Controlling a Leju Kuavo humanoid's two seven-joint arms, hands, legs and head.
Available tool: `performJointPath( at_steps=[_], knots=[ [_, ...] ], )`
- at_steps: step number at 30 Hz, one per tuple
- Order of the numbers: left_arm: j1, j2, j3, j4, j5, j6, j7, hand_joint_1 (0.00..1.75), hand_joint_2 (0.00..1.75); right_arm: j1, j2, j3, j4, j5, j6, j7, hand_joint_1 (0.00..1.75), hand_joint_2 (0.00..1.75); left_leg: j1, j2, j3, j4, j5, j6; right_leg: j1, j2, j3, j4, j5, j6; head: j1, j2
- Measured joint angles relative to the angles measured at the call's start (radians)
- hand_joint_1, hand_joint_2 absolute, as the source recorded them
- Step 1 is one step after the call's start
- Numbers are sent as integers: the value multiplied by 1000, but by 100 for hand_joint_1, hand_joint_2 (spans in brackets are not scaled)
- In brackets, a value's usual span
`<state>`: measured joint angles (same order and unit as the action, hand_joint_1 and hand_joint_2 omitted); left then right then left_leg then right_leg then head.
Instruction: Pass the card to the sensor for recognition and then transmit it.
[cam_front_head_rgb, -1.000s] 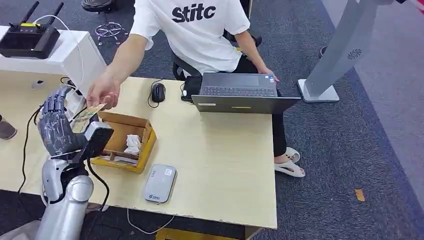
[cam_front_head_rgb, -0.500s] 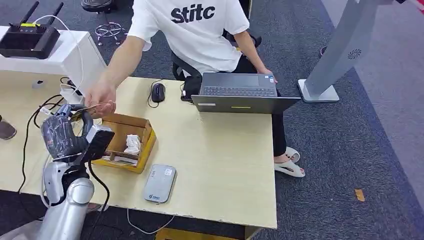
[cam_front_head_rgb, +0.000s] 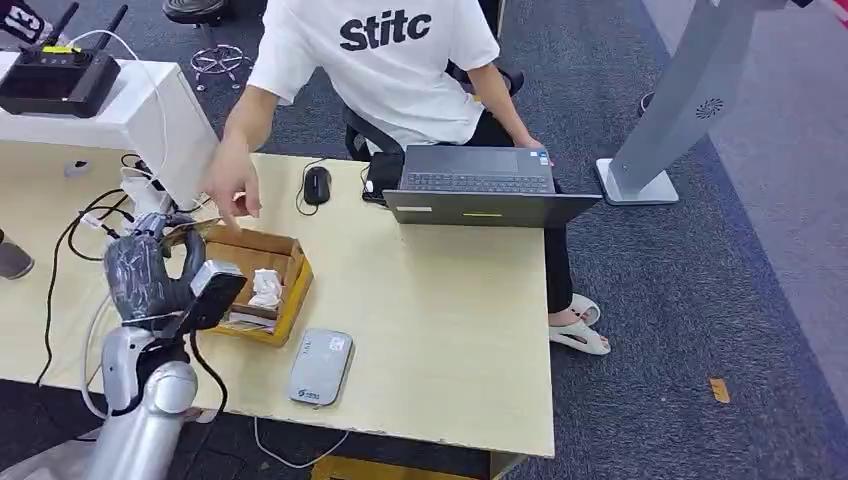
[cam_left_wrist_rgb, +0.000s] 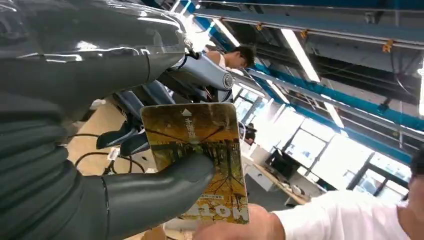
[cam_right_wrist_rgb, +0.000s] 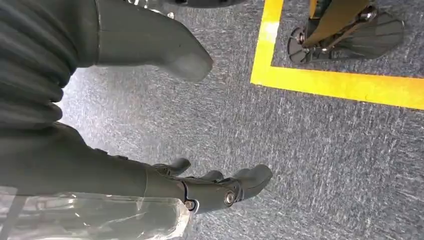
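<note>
Left wrist view: robot hand (cam_left_wrist_rgb: 75, 165) pinches card (cam_left_wrist_rgb: 200, 150).

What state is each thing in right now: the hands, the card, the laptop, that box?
Left robot hand: thumb pressing the card, holding it.
Right robot hand: hanging over the floor, holding nothing, fingers apart.
Card: upright in the left robot hand.
Laptop: open.
Cardboard box: open, paper inside.

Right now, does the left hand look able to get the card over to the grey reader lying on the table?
Probably yes. The left hand holds the card, and the grey reader lies face up near the table's front edge with bare tabletop around it; only the cardboard box sits between.
</note>
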<state>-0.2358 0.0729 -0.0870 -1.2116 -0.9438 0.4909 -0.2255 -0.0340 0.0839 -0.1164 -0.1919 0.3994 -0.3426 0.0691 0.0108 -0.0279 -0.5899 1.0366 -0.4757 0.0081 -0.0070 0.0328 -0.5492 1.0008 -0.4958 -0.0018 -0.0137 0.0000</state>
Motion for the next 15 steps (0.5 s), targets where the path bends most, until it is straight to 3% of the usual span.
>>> performJointPath(
  at_steps=[15],
  knots=[
    [101, -3, -132, -105, -21, -143, 12, 175, 175, 1, 2, -23, 0, -1, 0, -10, 0, 175, 0, 0, 0, 0, 0, 0, 0, 0, 0, 0, 0, 0, 0, 0]
  ],
)
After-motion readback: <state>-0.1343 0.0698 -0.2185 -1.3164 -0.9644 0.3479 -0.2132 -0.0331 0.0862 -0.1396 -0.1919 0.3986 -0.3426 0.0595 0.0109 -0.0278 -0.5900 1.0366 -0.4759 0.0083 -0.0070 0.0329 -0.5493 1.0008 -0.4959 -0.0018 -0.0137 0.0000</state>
